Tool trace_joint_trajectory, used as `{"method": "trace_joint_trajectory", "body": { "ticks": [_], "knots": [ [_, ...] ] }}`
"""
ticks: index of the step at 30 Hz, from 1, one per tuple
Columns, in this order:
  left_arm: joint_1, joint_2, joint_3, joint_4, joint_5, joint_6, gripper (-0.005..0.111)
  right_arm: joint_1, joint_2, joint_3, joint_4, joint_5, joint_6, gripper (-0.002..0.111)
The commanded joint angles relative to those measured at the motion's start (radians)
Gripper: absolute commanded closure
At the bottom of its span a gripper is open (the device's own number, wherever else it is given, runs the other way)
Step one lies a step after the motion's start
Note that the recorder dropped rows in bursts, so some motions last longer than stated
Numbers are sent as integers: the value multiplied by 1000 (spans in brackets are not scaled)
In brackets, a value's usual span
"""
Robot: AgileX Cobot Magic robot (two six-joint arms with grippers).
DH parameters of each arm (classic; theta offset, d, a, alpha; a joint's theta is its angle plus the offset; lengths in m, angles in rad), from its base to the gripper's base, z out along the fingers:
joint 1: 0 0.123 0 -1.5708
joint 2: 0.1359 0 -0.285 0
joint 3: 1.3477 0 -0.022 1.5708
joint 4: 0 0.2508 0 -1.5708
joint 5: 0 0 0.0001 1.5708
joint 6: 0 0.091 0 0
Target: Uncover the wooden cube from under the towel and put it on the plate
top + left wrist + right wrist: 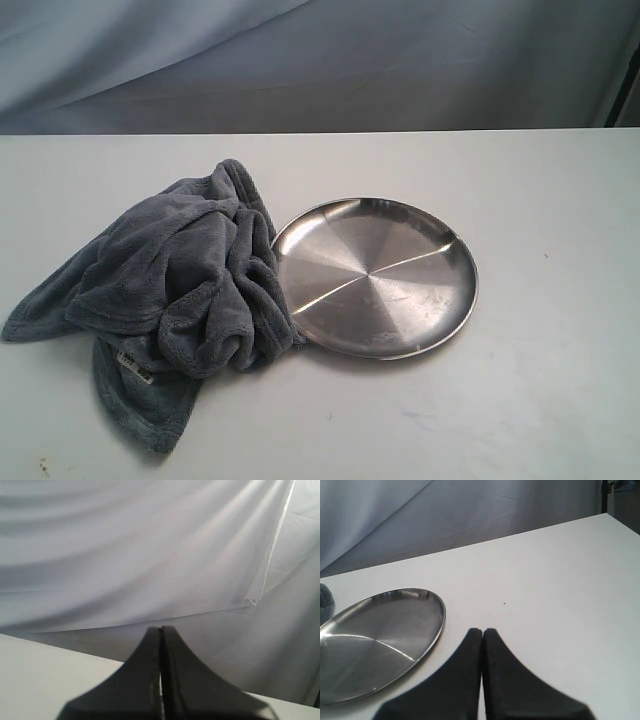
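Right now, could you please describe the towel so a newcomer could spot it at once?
On the white table, in the exterior view, look left of the steel plate. The towel is the crumpled blue-grey fleece heap touching the plate's rim, the only soft thing there.

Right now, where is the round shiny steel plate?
The round shiny steel plate lies just right of centre in the exterior view, its left rim against the crumpled blue-grey fleece towel.

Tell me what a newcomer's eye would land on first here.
A crumpled blue-grey towel heaped on the white table, left of centre in the exterior view, draws the eye first. Against its right edge lies a shiny steel plate with nothing on it. No wooden cube shows; the left gripper and right gripper are shut, holding nothing.
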Motion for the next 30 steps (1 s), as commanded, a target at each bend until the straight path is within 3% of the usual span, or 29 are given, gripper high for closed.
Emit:
{"method": "trace_joint_trajectory", "body": {
  "ticks": [1, 5, 9, 16, 30],
  "knots": [
    [3, -2, -122, 11, 158, -1, 107, -3, -4, 3, -15, -2, -1, 108],
    [3, -2, -197, 87, 279, 10, 107, -3, -4, 3, -15, -2, -1, 108],
    [3, 6, -262, 101, 382, 130, 107, -3, -4, 3, -15, -2, -1, 108],
    [3, 225, -367, 96, 592, 291, 107, -3, -4, 3, -15, -2, -1, 108],
    [3, 600, -483, -18, 683, 395, 107, -3, -4, 3, -15, -2, -1, 108]
  ]
}}
